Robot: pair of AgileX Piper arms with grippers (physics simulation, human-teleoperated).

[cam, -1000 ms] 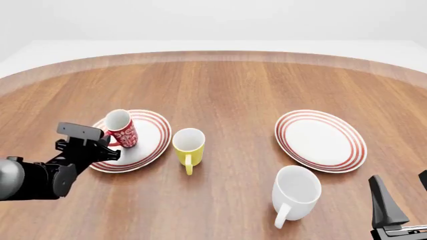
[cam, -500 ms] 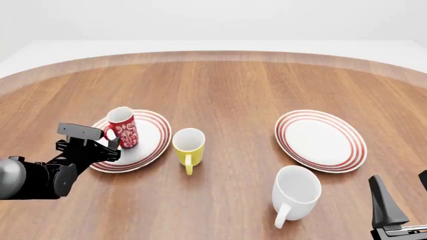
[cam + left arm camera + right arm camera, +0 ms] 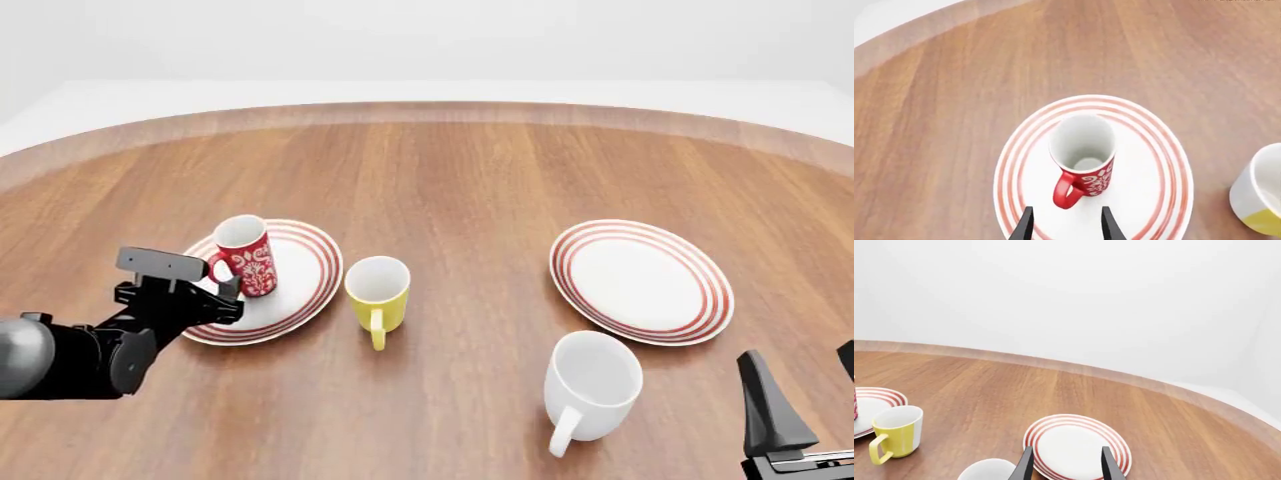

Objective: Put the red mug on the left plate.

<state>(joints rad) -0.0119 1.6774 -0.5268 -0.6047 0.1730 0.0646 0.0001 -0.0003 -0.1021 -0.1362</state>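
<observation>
The red mug (image 3: 246, 257) with its white swirl pattern stands upright on the left plate (image 3: 302, 276), toward the plate's left side. In the left wrist view the red mug (image 3: 1083, 160) shows its white inside, and its handle points back at my left gripper (image 3: 1067, 216). That gripper is open, and the handle lies just beyond its fingertips, apart from them. In the front view my left gripper (image 3: 211, 297) sits at the plate's near-left rim. My right gripper (image 3: 806, 402) stands open at the near right with nothing in it.
A yellow mug (image 3: 376, 290) stands just right of the left plate (image 3: 1151, 172). A larger white mug (image 3: 591, 385) stands at the near right, with the second ringed plate (image 3: 641, 280) behind it. The round wooden table's far edge (image 3: 427, 108) curves across the back.
The red mug was tilted earlier and now stands upright on the plate. My left gripper has barely moved. The right arm has not moved.
</observation>
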